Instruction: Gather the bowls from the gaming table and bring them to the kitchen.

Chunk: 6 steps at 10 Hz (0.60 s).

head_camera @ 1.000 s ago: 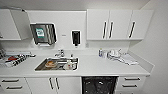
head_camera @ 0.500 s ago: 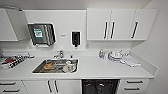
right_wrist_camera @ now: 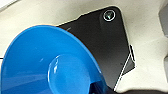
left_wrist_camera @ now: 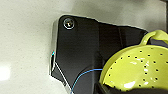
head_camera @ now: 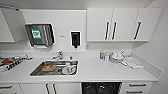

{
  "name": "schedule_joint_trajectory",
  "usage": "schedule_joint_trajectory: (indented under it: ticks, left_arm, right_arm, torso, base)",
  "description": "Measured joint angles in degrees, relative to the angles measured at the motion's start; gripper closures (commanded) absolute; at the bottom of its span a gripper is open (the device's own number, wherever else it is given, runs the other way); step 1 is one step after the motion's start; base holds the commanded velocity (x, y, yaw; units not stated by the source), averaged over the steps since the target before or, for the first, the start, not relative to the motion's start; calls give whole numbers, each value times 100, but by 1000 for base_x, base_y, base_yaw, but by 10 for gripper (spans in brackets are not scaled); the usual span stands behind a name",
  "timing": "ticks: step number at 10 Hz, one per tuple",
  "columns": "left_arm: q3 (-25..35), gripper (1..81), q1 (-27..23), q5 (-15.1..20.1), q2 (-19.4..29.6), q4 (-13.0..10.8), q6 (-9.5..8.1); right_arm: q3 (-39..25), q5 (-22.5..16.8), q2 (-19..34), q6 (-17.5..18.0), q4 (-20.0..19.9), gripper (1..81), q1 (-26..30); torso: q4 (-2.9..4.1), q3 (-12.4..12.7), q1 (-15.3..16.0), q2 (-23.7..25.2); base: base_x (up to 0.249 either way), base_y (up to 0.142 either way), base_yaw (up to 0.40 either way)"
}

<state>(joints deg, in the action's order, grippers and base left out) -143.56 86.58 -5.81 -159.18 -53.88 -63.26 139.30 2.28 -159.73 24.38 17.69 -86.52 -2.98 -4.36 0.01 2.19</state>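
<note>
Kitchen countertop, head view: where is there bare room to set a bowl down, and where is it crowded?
The widest bare patch of countertop runs from the sink right toward the cloth. The strip along the front edge is bare too. Crowded spots: the sink holds dishes, the far left has a rack of items, and bottles cluster by the back wall.

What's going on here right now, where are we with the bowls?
The robot faces the kitchen counter, with the steel sink just left of centre already holding some dishes. The left wrist view shows a yellow-green perforated bowl with a loop handle close to the camera; the right wrist view shows a blue bowl the same way. Each seems carried by its arm, though the fingers aren't visible. Neither bowl is set down yet.
</note>
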Motion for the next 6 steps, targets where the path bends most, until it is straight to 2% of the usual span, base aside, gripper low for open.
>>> schedule_joint_trajectory:
  ticks: [3,6]
  left_arm:
    - [0,811,0,0,0,0,0]
    - [0,811,-2,-62,15,0,0]
  right_arm:
    - [22,0,6,0,4,811,0]
    - [23,6,4,0,4,811,20]
  torso:
    - [0,0,0,0]
    - [0,0,7,0]
  base:
    - [103,0,0]
    - [0,0,0]
